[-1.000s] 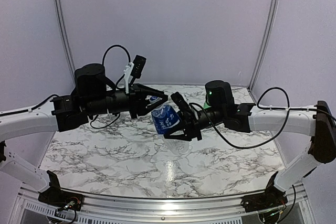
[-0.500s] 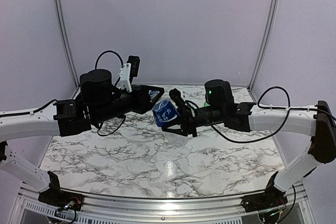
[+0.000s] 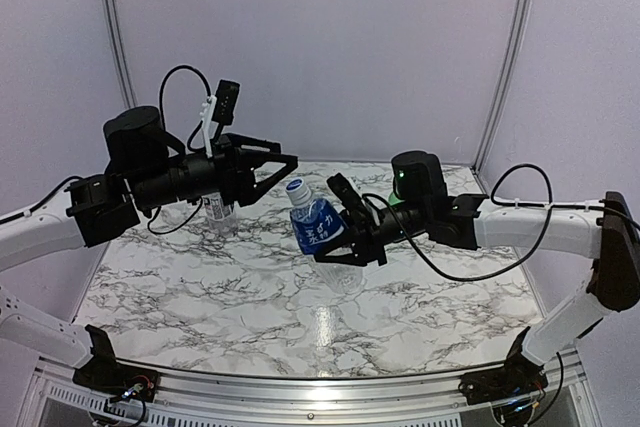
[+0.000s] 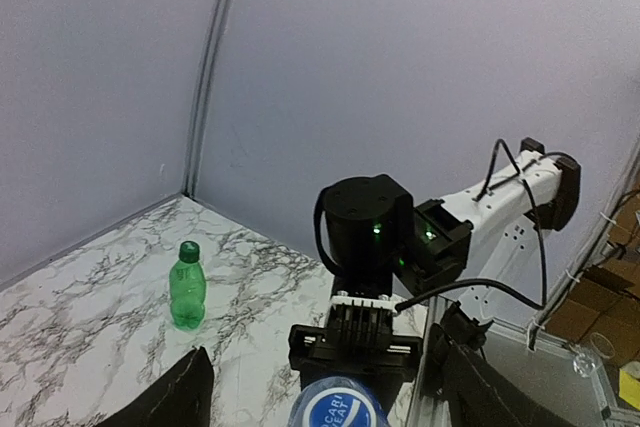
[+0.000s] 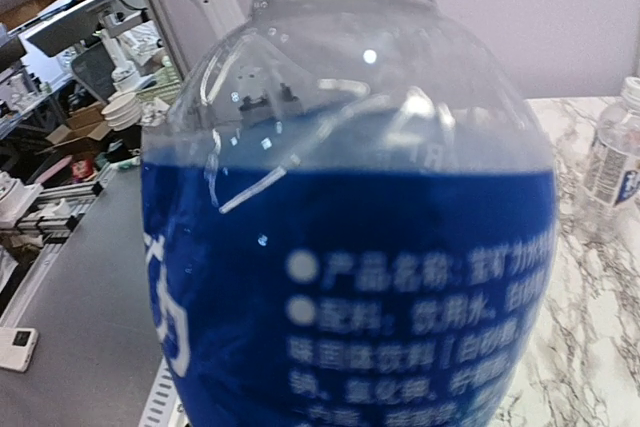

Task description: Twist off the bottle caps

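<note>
My right gripper [image 3: 336, 230] is shut on the bottle with the blue label [image 3: 320, 228] and holds it tilted above the table. Its blue cap [image 3: 296, 187] sits on the neck and points toward the left arm. That bottle [image 5: 350, 247] fills the right wrist view and hides my right fingers. My left gripper [image 3: 278, 173] is open, a little left of the cap and apart from it. In the left wrist view the cap [image 4: 338, 407] lies low between the spread fingers [image 4: 185, 397]. A green bottle [image 4: 186, 285] stands capped on the table. A clear bottle with a white label [image 3: 218, 209] stands behind the left arm.
The marble table [image 3: 250, 297] is enclosed by pale walls at the back and both sides. The clear bottle [image 5: 615, 162] also shows at the right edge of the right wrist view. The right arm's black wrist [image 4: 365, 227] faces the left camera.
My left gripper has opened off the blue cap and drawn back to the left and upward. The cap is still on the bottle. The right gripper keeps the bottle almost where it was.
</note>
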Available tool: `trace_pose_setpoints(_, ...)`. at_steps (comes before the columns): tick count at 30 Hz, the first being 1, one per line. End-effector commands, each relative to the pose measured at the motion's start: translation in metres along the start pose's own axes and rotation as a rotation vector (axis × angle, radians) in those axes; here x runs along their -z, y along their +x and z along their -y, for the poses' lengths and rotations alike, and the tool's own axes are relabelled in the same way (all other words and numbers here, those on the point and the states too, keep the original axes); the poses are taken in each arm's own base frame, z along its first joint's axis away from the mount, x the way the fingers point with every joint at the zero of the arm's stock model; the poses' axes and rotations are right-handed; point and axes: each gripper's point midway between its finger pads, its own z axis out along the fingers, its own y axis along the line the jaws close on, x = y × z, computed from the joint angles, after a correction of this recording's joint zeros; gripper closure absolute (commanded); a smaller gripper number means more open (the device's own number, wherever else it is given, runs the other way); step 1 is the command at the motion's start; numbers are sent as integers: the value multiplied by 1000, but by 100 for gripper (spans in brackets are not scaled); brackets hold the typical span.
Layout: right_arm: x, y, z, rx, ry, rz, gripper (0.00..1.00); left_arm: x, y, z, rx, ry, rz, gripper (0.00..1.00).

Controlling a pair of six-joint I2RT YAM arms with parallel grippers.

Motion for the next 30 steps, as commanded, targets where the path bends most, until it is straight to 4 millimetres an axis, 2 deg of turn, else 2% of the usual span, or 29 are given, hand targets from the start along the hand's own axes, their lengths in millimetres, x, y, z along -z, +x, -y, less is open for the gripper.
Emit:
trace_pose_setpoints(1,0,-7,-31,21,-183,24,68,7,5,35,-110,229,-43,18)
trace_pose_setpoints(7,-2,-8,-44,16,-273,26,66,-1,10,55,-150,376,-82,20)
trace_pose_setpoints(11,-3,-7,-46,10,-290,23,66,-10,11,60,-145,426,-100,27)
trace_pose_setpoints(15,-2,-7,-48,12,-293,23,66,-16,19,61,-124,454,-128,36)
trace_pose_setpoints(22,-1,-9,-49,12,-293,26,65,-16,33,58,-106,459,-138,39)
trace_pose_setpoints(26,-1,-10,-48,14,-289,28,65,-16,39,56,-95,456,-148,47)
trace_pose_setpoints(30,-1,-11,-48,15,-281,30,65,-16,44,52,-93,442,-153,50)
